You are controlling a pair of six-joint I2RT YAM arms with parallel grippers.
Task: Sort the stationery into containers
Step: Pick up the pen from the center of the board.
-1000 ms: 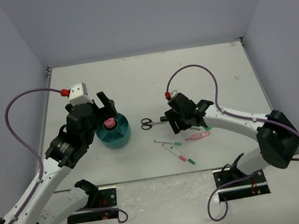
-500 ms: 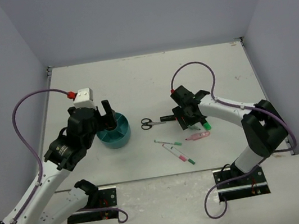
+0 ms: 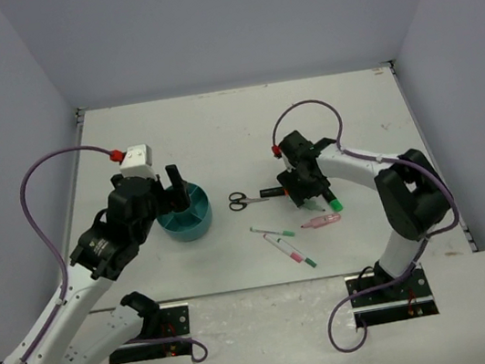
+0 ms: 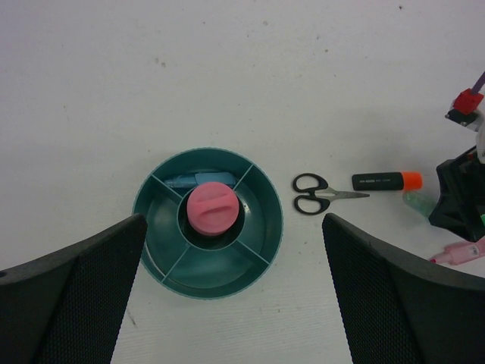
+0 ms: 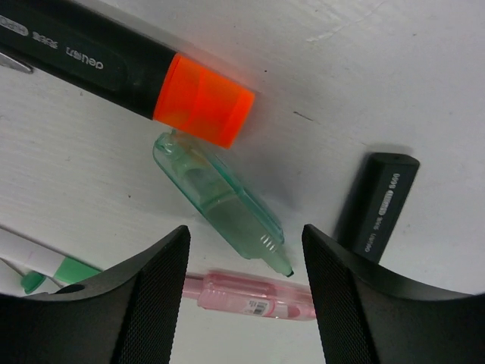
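Note:
The teal organizer (image 3: 190, 222) (image 4: 273, 221) holds a pink round-topped item (image 4: 213, 208) in its centre well and a light-blue pen (image 4: 184, 181) in a rear compartment. My left gripper (image 3: 171, 188) (image 4: 235, 303) hangs open above it, holding nothing. To its right lie the scissors (image 3: 238, 202) (image 4: 317, 195) and an orange-capped highlighter (image 3: 273, 193) (image 5: 114, 64). My right gripper (image 3: 307, 193) (image 5: 244, 250) is open just over a translucent green pen (image 5: 224, 206) and the pink tube (image 3: 321, 221) (image 5: 250, 297). A second black highlighter (image 5: 379, 202) lies beside its right finger.
Two thin white pens with green tips (image 3: 273, 231) (image 3: 293, 251) lie in front of the scissors. Grey walls close in the table on three sides. The arm bases sit at the near edge.
My left gripper has stayed over the organizer, still open. My right arm has folded inward and turned its gripper down over the green pen and pink tube.

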